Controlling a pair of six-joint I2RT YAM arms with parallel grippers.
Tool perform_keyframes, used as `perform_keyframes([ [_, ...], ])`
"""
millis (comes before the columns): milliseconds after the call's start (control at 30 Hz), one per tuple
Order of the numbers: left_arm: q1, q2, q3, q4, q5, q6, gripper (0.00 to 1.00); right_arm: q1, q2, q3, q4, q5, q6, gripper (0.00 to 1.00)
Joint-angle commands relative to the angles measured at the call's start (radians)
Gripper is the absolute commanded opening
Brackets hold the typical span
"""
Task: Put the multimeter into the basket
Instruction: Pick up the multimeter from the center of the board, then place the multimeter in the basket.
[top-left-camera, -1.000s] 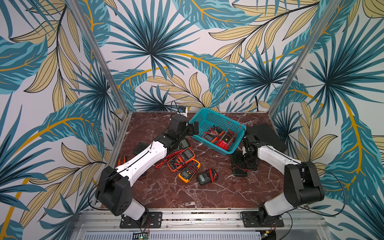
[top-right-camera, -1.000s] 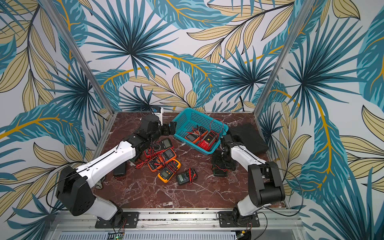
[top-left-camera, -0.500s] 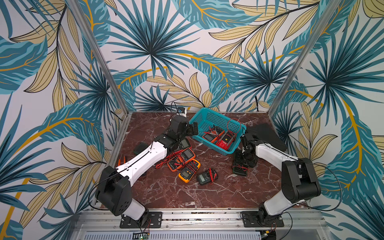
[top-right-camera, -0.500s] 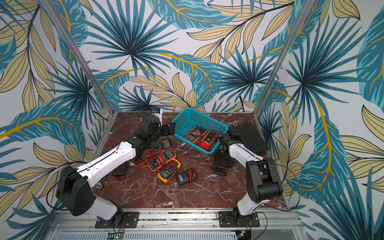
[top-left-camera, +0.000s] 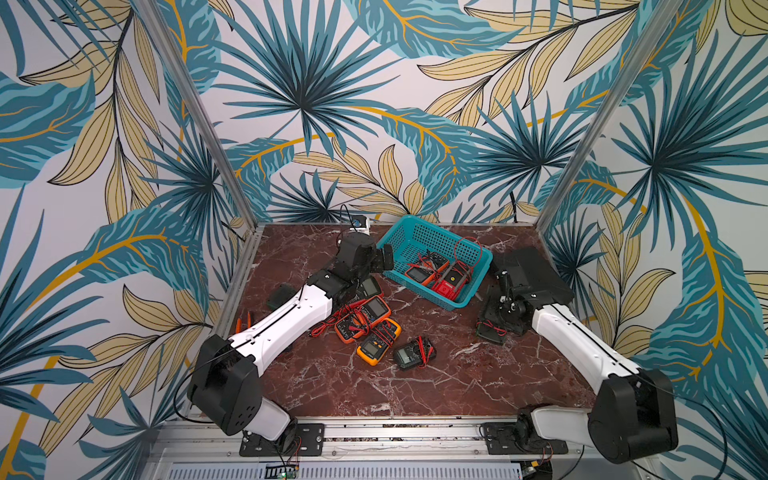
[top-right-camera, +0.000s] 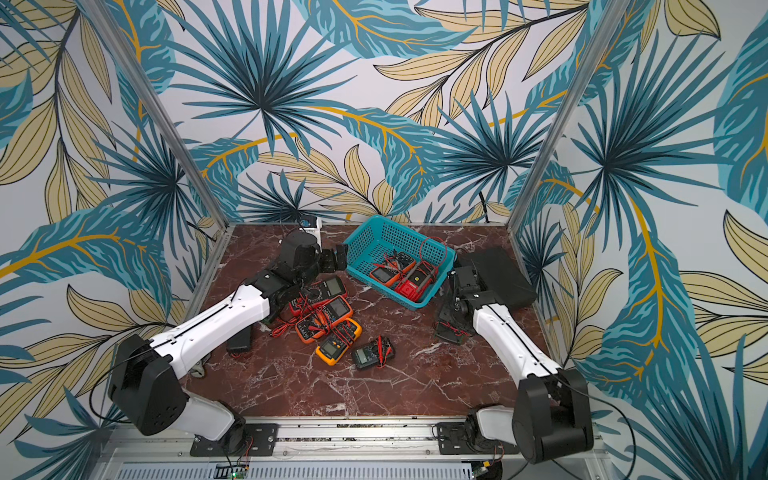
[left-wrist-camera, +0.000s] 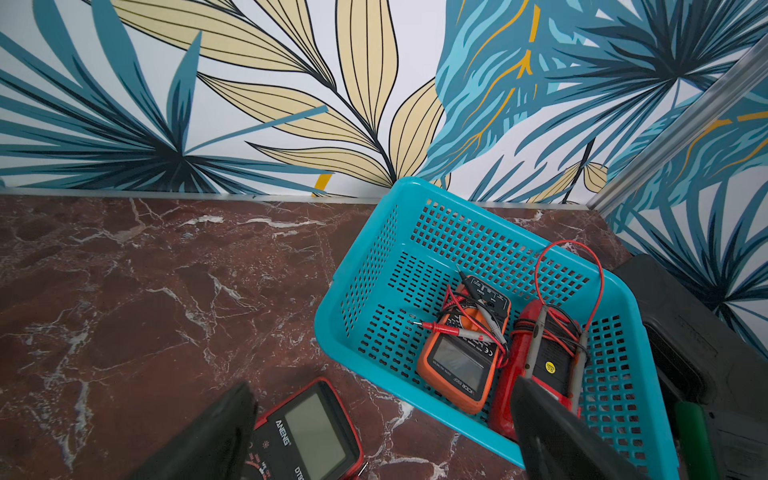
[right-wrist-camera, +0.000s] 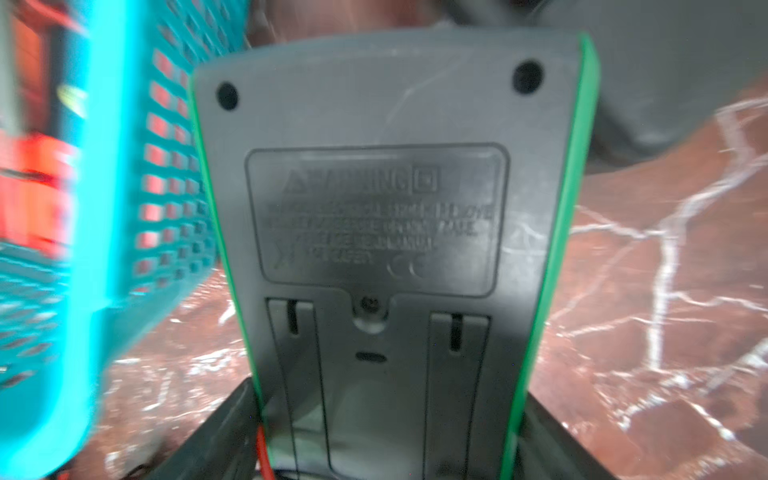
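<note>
A dark multimeter with green edges (right-wrist-camera: 382, 208) lies back up between the fingers of my right gripper (right-wrist-camera: 388, 395), which is shut on its two long sides. In both top views this multimeter (top-left-camera: 492, 331) (top-right-camera: 451, 332) sits low over the table, to the right of the teal basket (top-left-camera: 446, 232) (top-right-camera: 415, 232), under the right gripper (top-left-camera: 505, 309). The basket wall (right-wrist-camera: 99, 208) is close beside it. My left gripper (top-left-camera: 384, 259) (left-wrist-camera: 382, 390) stands open and empty at the basket's left wall (left-wrist-camera: 415, 405), above a red-cased meter (left-wrist-camera: 307, 432).
An orange meter (top-left-camera: 419, 272) and a red meter (top-left-camera: 451, 282) with leads lie in the basket. Several more meters are piled mid-table (top-left-camera: 365, 320), with a yellow one (top-left-camera: 376, 345) and a dark one (top-left-camera: 413, 353) nearer the front. A black case (top-left-camera: 528, 270) stands behind the right arm.
The right gripper has closed on the green-edged multimeter and lifted it a little. The left arm has barely moved.
</note>
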Motion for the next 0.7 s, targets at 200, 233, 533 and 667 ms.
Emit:
perform_keyframes([
  [200, 0.017, -0.082, -0.096, 0.065, -0.051, -0.063, 1.00, 0.007, -0.184, 0.099, -0.102, 0.064, 0.099, 0.22],
  [233, 0.024, -0.088, -0.108, 0.074, -0.047, -0.068, 1.00, 0.011, -0.184, 0.124, -0.099, 0.056, 0.110, 0.22],
  [533, 0.032, -0.147, -0.224, 0.121, -0.021, -0.032, 1.00, 0.120, -0.007, 0.316, 0.087, 0.038, 0.207, 0.21],
  [667, 0.032, -0.179, -0.266, 0.127, -0.026, -0.012, 1.00, 0.175, 0.132, 0.435, 0.158, 0.045, 0.236, 0.21],
])
